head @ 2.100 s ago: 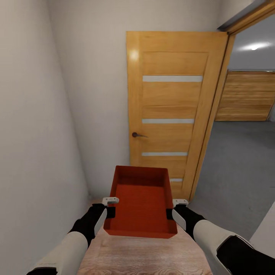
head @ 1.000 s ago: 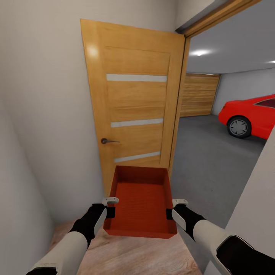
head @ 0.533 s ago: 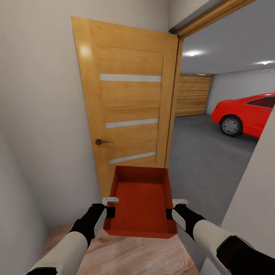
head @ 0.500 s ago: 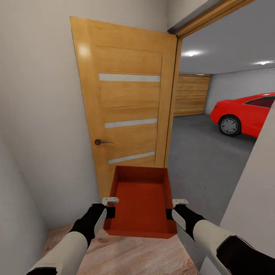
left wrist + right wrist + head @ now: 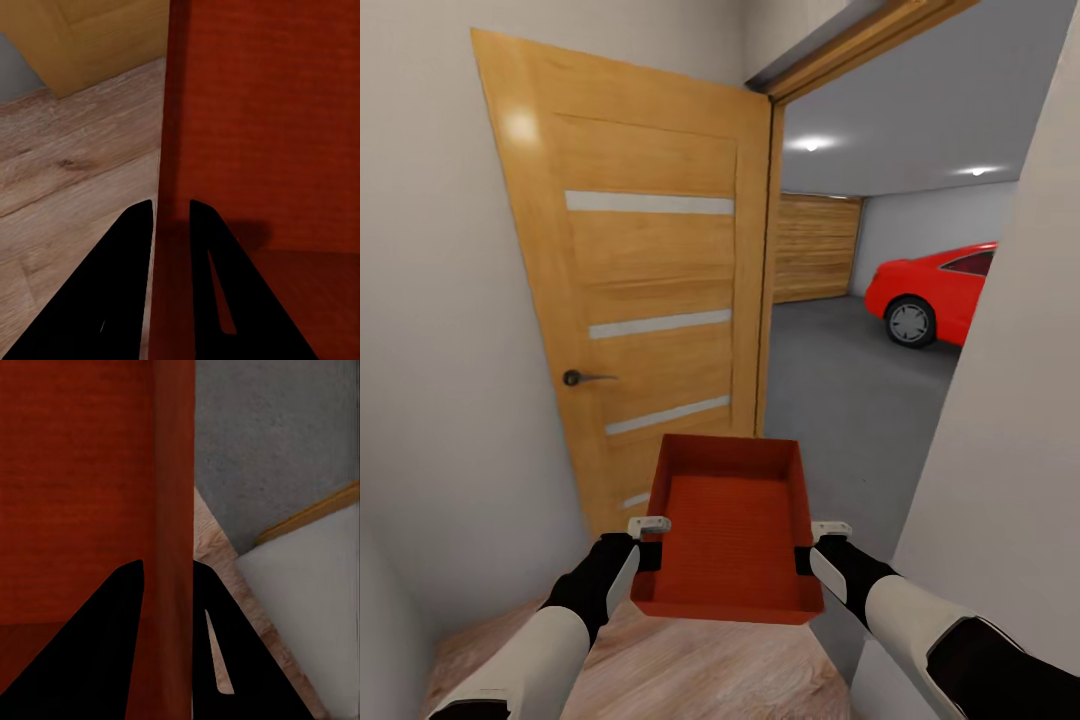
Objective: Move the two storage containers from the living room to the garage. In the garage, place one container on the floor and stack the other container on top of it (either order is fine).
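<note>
— What is the robot carrying at the doorway?
— An orange-red storage container (image 5: 728,530), held level in front of its trunk. The left claw (image 5: 649,541) pinches one side wall, the right claw (image 5: 810,545) the other.
— And beyond?
— An open wooden door (image 5: 640,300), the garage's grey floor (image 5: 840,390), a red car (image 5: 930,290).

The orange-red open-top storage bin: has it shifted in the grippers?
No. The bin sits identically between left gripper and right gripper; the whole robot turned.
</note>
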